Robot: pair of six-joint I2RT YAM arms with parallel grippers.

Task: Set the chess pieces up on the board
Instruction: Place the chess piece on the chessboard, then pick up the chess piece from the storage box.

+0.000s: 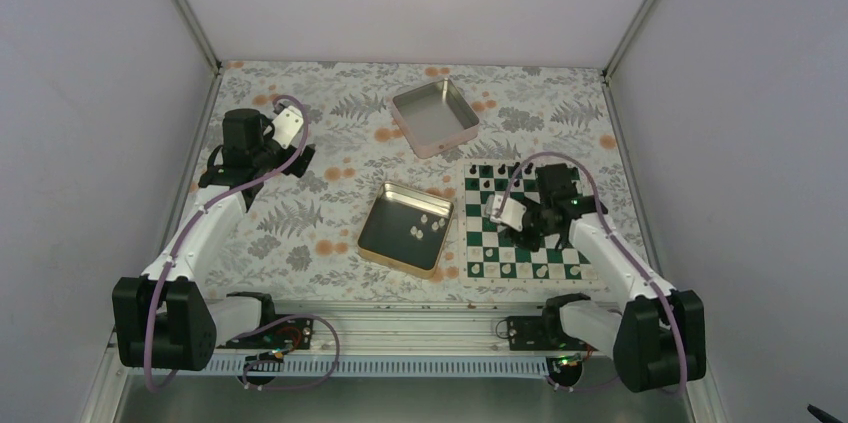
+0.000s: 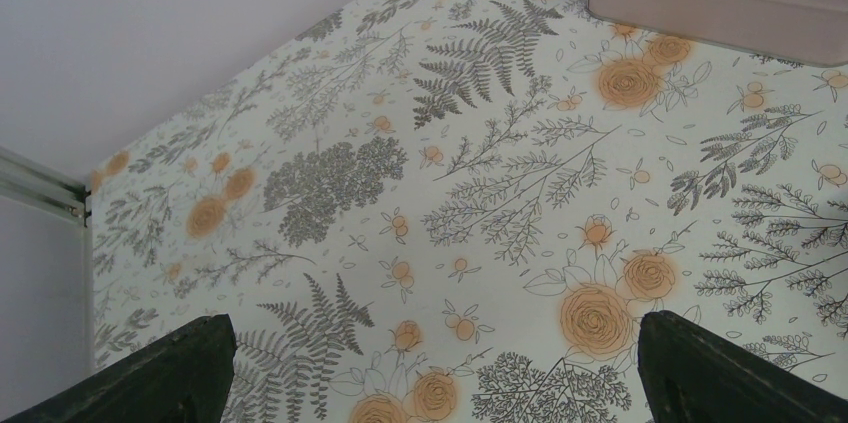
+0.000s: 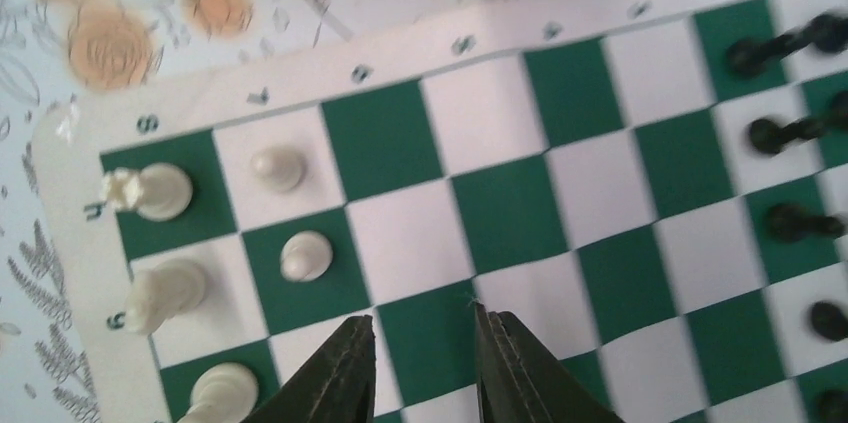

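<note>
The green and white board point(image 1: 478, 235) lies at the right of the table. Cream chess pieces point(image 1: 520, 268) stand on its near rows. Several more cream pieces point(image 1: 430, 226) lie loose in a gold tin point(image 1: 385, 243) left of the board. My right gripper point(image 1: 530, 228) hovers over the board. In the right wrist view it point(image 3: 422, 318) is slightly open and empty above a green square, with cream pieces point(image 3: 305, 256) to its left on the board point(image 3: 500, 223). My left gripper point(image 1: 298, 158) is at the far left, wide open and empty over the cloth point(image 2: 437, 321).
Black chessmen point(image 1: 492, 173) line the board's far rows, and they show at the right in the right wrist view point(image 3: 790, 43). An empty pink-sided tin point(image 1: 435, 118) sits at the back centre, also visible in the left wrist view point(image 2: 720, 3). Walls close in both sides.
</note>
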